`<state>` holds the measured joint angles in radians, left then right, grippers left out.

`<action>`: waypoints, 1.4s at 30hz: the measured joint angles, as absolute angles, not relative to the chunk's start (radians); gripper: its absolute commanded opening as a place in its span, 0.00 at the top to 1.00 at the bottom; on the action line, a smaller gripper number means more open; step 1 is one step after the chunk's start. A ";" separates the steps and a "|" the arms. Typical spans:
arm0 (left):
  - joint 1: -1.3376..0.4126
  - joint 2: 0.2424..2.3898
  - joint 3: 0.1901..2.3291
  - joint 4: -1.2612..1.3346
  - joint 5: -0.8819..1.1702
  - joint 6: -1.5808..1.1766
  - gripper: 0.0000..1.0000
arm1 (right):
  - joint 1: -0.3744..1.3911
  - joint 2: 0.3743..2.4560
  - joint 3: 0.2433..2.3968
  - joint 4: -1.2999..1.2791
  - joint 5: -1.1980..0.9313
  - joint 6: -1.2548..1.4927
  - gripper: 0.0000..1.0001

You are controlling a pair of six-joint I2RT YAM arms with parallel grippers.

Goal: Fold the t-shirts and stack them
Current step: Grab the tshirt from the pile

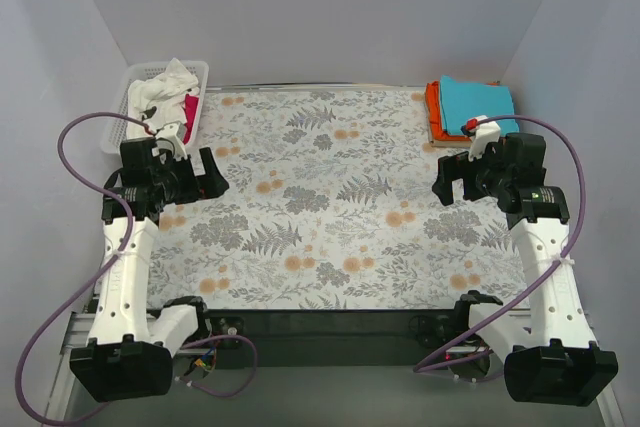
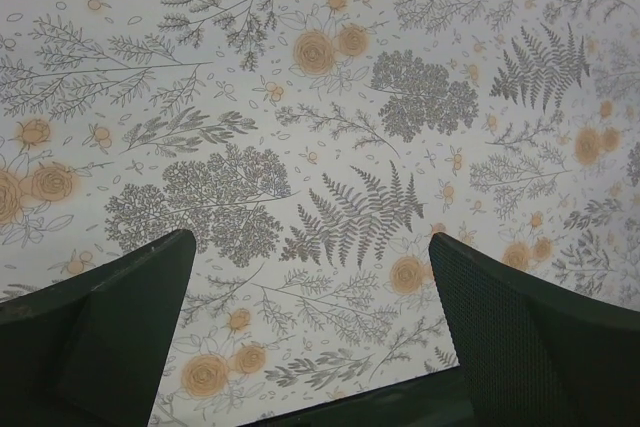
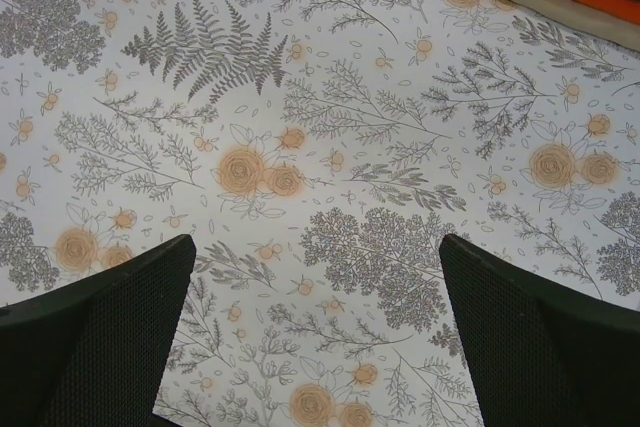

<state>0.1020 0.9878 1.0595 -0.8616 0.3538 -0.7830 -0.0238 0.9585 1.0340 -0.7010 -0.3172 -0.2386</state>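
Off-white shirt (image 1: 165, 80) is waiting in the basket (image 1: 113, 132) (magenta one (image 1: 189, 107) alongside); I'm hovering the left end effector (image 2: 310, 242) and right end effector (image 3: 315, 242) spread, empty, so fetching it probably comes next.

A big cloth (image 1: 320, 207) with grey leaves and orange flowers lies flat. A white plastic basket (image 1: 117, 122) with little holes sits at its far left corner. Plain white walls (image 1: 320, 17) stand around it.
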 measured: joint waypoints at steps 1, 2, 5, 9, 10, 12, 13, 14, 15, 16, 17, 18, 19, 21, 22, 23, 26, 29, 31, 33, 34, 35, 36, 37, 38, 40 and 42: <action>0.102 0.997 1.064 -0.865 0.356 -0.775 0.02 | -0.024 0.960 1.034 -0.702 -0.318 -0.239 0.02; 0.102 1.015 1.078 -0.873 0.357 -0.766 0.02 | -0.024 0.963 1.034 -0.702 -0.318 -0.239 0.02; 0.102 1.082 1.148 -0.886 0.360 -0.747 0.02 | -0.024 0.981 1.034 -0.705 -0.332 -0.241 0.02; 0.102 1.213 1.286 -0.877 0.355 -0.736 0.02 | -0.024 1.012 1.034 -0.707 -0.360 -0.247 0.02; 0.102 1.250 1.326 -0.868 0.350 -0.736 0.02 | -0.024 1.022 1.034 -0.707 -0.364 -0.248 0.02; 0.103 1.339 1.428 -0.862 0.337 -0.732 0.02 | -0.024 1.042 1.034 -0.707 -0.371 -0.251 0.02; 0.104 1.394 1.494 -0.855 0.332 -0.729 0.02 | -0.024 1.052 1.034 -0.708 -0.375 -0.253 0.02; 0.107 1.450 1.558 -0.838 0.326 -0.726 0.02 | -0.024 1.060 1.034 -0.708 -0.378 -0.254 0.02; 0.112 1.499 1.611 -0.828 0.319 -0.723 0.02 | -0.024 1.068 1.034 -0.708 -0.382 -0.257 0.02; 0.118 1.565 1.684 -0.818 0.309 -0.720 0.03 | -0.024 1.075 1.034 -0.709 -0.385 -0.258 0.02; 0.126 1.631 1.754 -0.801 0.297 -0.719 0.04 | -0.024 1.081 1.034 -0.709 -0.389 -0.260 0.02; 0.137 1.698 1.827 -0.793 0.288 -0.718 0.05 | -0.024 1.085 1.036 -0.709 -0.391 -0.261 0.02; 0.148 1.771 1.905 -0.793 0.278 -0.720 0.07 | -0.024 1.089 1.037 -0.711 -0.393 -0.262 0.02; 0.172 1.896 2.051 -0.786 0.264 -0.722 0.10 | -0.024 1.097 1.041 -0.712 -0.397 -0.263 0.02; 0.185 1.971 2.138 -0.781 0.252 -0.723 0.13 | -0.024 1.101 1.043 -0.714 -0.397 -0.264 0.02; 0.199 2.039 2.211 -0.770 0.243 -0.726 0.14 | -0.024 1.105 1.045 -0.715 -0.399 -0.265 0.02; 0.235 2.181 2.323 -0.739 0.208 -0.731 0.23 | -0.024 1.119 1.049 -0.719 -0.403 -0.265 0.02; 0.272 2.270 2.329 -0.695 0.179 -0.741 0.27 | -0.024 1.140 1.052 -0.725 -0.403 -0.265 0.02; 0.290 2.310 2.326 -0.670 0.171 -0.743 0.27 | -0.024 1.156 1.052 -0.730 -0.403 -0.266 0.02; 0.307 2.343 2.313 -0.643 0.168 -0.744 0.27 | -0.024 1.168 1.052 -0.733 -0.403 -0.266 0.02; 0.314 2.352 2.308 -0.638 0.168 -0.744 0.27 | -0.024 1.173 1.052 -0.733 -0.403 -0.266 0.02; 0.321 2.362 2.297 -0.624 0.167 -0.744 0.27 | -0.024 1.177 1.052 -0.733 -0.403 -0.266 0.02; 0.326 2.371 2.292 -0.614 0.167 -0.744 0.27 | -0.024 1.180 1.052 -0.733 -0.403 -0.266 0.02; 0.329 2.383 2.288 -0.602 0.167 -0.744 0.28 | -0.024 1.184 1.052 -0.733 -0.403 -0.266 0.02; 0.330 2.393 2.285 -0.591 0.167 -0.743 0.28 | -0.024 1.187 1.052 -0.733 -0.403 -0.267 0.02; 0.329 2.414 2.273 -0.566 0.168 -0.741 0.31 | -0.024 1.193 1.052 -0.734 -0.403 -0.267 0.02; 0.327 2.435 2.264 -0.553 0.171 -0.741 0.40 | -0.024 1.196 1.052 -0.734 -0.403 -0.267 0.02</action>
<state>0.3267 2.4348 2.2639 -0.5533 0.1715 -0.7406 -0.0238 1.1965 1.0519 -0.7341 -0.4030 -0.2668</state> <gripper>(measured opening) 0.683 0.984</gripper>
